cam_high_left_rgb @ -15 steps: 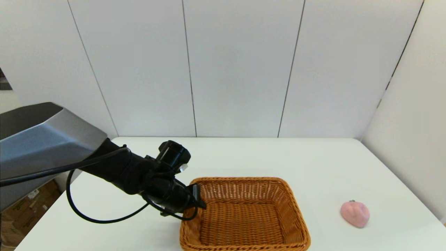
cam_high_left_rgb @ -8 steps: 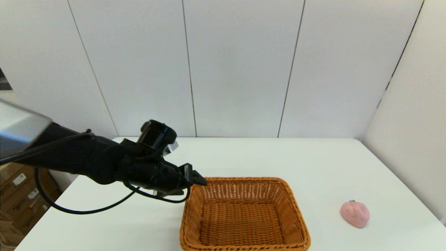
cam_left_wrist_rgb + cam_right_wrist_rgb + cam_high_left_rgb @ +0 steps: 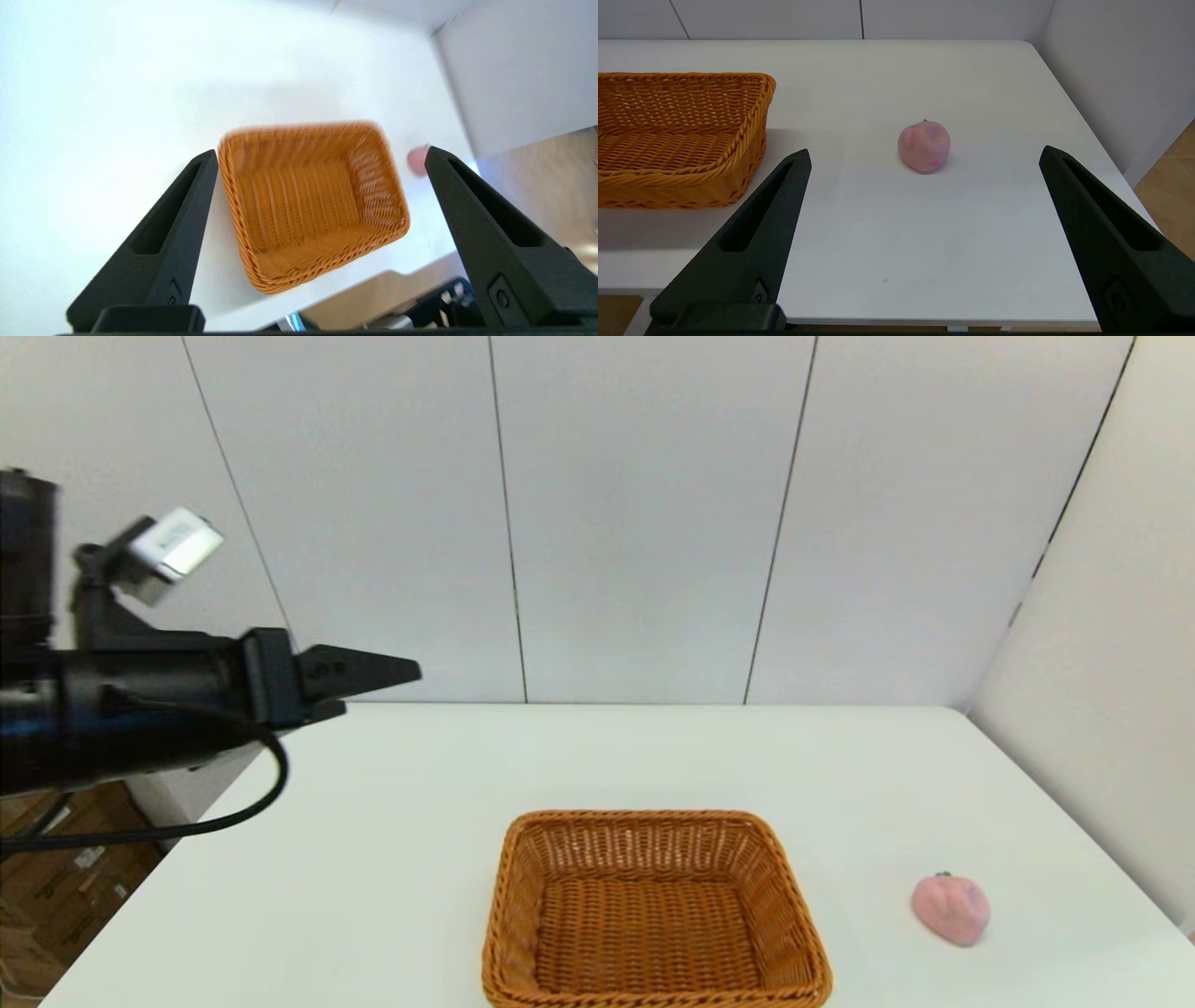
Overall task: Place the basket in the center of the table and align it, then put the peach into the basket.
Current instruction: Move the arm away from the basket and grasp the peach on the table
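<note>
The orange-brown wicker basket (image 3: pixel 656 912) (image 3: pixel 308 198) (image 3: pixel 675 135) sits empty near the front middle of the white table (image 3: pixel 653 756), its sides square to the table edge. A pale pink peach (image 3: pixel 950 907) (image 3: pixel 923 145) (image 3: pixel 417 160) lies on the table to the basket's right, apart from it. My left gripper (image 3: pixel 406 670) (image 3: pixel 322 156) hangs high above the table's left side, well clear of the basket, open and holding nothing. My right gripper (image 3: pixel 924 156) is open and empty, low at the table's front edge, with the peach straight ahead of it; it is out of the head view.
White wall panels (image 3: pixel 635 513) stand behind the table and along its right side. Cardboard boxes (image 3: pixel 56 887) lie on the floor past the table's left edge. Bare tabletop surrounds the basket and peach.
My left gripper has let go of the basket's left rim, opened, and risen up and to the left. The basket and the peach have stayed where they were.
</note>
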Robot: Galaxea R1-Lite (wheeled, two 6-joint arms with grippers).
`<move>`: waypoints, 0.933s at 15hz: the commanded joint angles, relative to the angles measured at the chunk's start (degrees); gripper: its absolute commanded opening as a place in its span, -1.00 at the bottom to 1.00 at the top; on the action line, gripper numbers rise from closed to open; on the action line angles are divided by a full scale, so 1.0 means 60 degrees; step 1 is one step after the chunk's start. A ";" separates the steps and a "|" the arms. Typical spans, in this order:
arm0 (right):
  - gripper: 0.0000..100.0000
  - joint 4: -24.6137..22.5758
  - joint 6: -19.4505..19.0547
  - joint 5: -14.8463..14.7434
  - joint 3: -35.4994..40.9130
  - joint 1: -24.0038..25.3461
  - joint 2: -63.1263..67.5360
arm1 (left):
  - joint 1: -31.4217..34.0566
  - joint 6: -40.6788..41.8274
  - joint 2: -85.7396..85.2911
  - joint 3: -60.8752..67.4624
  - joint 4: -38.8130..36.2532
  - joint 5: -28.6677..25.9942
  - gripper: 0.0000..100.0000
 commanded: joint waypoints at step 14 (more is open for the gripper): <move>1.00 0.0019 0.0003 -0.0004 0.0002 0.0004 -0.0015 | 0.3376 0.4385 -1.1189 0.7214 0.1158 0.1795 1.00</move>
